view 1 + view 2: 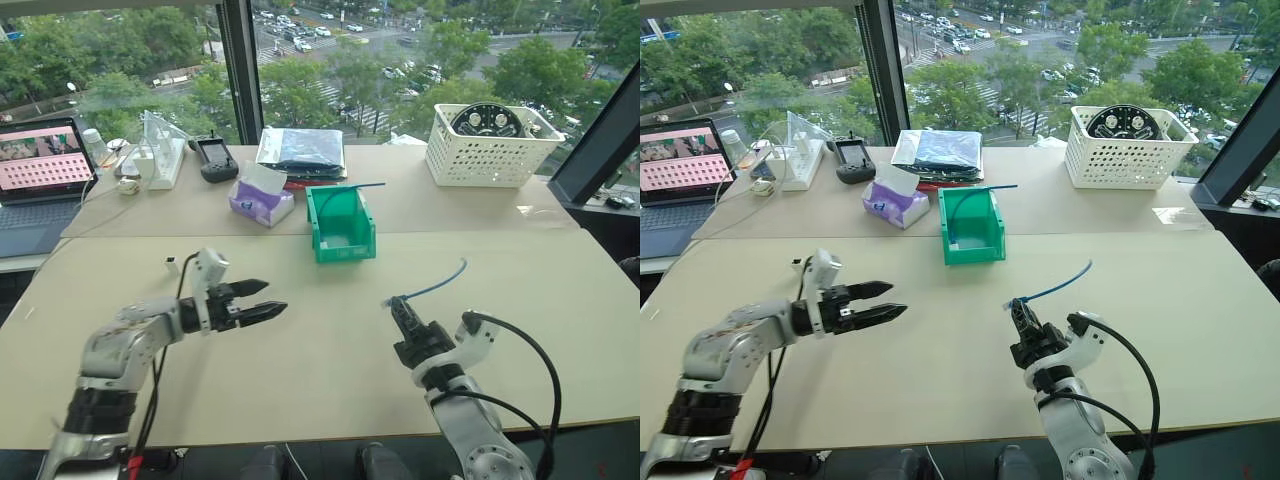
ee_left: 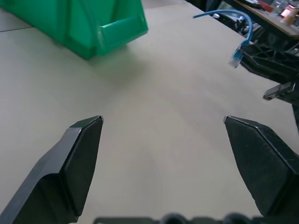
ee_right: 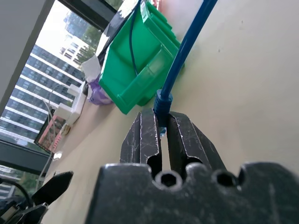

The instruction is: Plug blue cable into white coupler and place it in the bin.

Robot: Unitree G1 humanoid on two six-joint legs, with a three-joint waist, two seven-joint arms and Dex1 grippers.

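The right end effector (image 3: 161,135) is clamped on the plug end of the blue cable (image 1: 437,284), its two black fingers (image 3: 140,140) pressed close together with the cable's boot pinched between them; from there the cable rises free of the counter (image 1: 330,350) and arcs up and away toward the far right, its other end hanging in the air. The left end effector (image 1: 262,300) hovers above the counter on the robot's left, well apart from the right one, its fingers (image 2: 79,154) spread wide with nothing between them, pointing across toward the cable. Beyond both, near the middle of the counter, stands the green bin (image 1: 342,222), its cut-down front lip facing the robot; a darker blue cable (image 1: 350,187) lies in it and sticks out over its back rim. A small white block (image 1: 172,264) sits on the counter just beyond the left arm; whether it is the white coupler is too small to tell. Just beside the bin's left is a purple tissue pack (image 1: 260,200), behind it a dark flat packet (image 1: 302,148). Farther left are a black handheld controller (image 1: 213,157), a white power strip (image 1: 165,160) and a laptop (image 1: 42,170). A white lattice basket (image 1: 490,150) stands at the far right.
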